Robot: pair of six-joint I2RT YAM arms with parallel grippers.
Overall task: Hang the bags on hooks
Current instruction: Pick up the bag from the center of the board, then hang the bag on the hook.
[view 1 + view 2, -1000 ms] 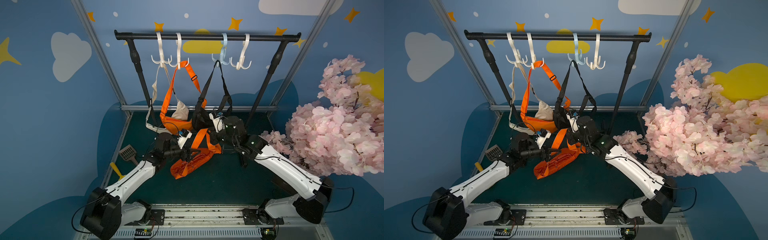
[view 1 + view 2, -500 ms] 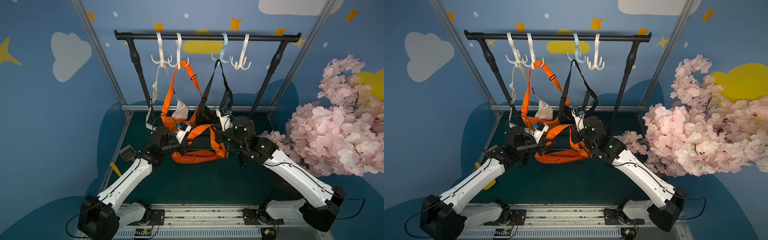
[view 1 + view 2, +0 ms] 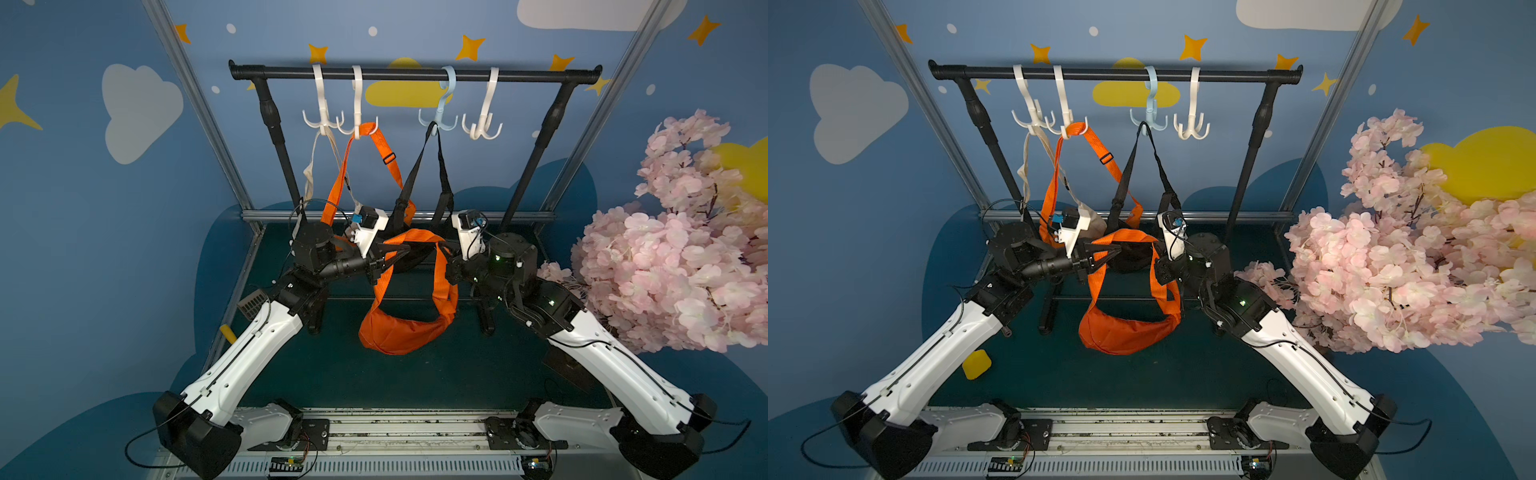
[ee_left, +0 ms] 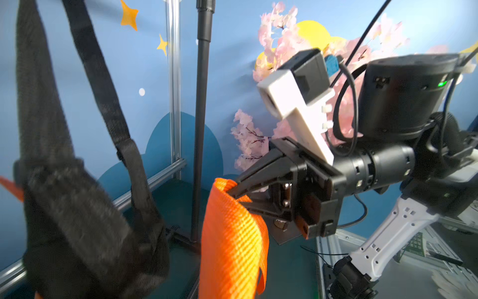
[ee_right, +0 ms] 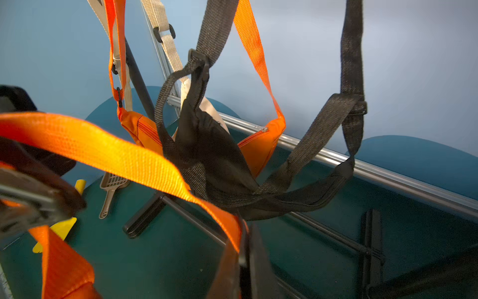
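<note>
Your left end effector [image 3: 1117, 249] and right end effector [image 4: 232, 190] each pinch the strap of the orange bag [image 3: 399, 332]. It hangs between your arms, before the rack [image 3: 415, 75]. Open air lies under the far-right white hook [image 3: 482, 126].

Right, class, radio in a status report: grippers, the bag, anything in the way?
Both shut on the strap: left gripper, right gripper. Loose orange bag dangles beneath, not yet hooked. Black bag hangs close behind; end white hook bare.

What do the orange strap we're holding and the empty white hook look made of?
The orange strap: woven webbing, probably nylon or polyester, slightly shiny; the ribbed weave shows close up. The empty white hook: likely moulded plastic, smooth and glossy, with one-piece curved prongs.
</note>
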